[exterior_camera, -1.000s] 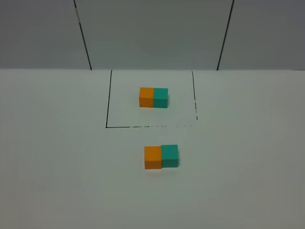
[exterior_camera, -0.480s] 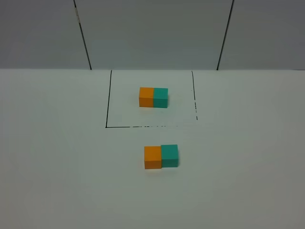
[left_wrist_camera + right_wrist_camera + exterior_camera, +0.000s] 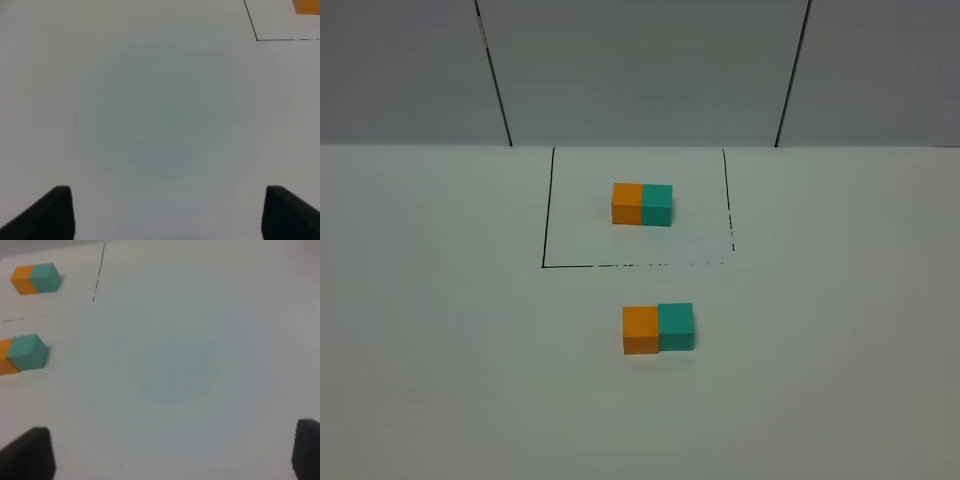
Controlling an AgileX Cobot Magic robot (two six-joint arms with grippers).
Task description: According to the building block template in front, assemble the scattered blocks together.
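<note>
The building block template (image 3: 642, 204), an orange-and-teal bar, lies inside a black outlined square (image 3: 547, 215) at the back of the table. In front of the square the scattered blocks stand side by side and touching: an orange cube (image 3: 640, 329) on the left and a teal cube (image 3: 676, 326) on the right, set slightly further back. Neither gripper shows in the exterior view. My left gripper (image 3: 167, 210) is open over bare table, with the template's orange end (image 3: 306, 6) far off. My right gripper (image 3: 172, 450) is open, well away from the teal cube (image 3: 27, 352), the orange cube (image 3: 6, 360) and the template (image 3: 36, 279).
The white table (image 3: 440, 350) stretches wide on both sides of the blocks. Grey wall panels (image 3: 640, 70) with dark seams stand behind the table's far edge.
</note>
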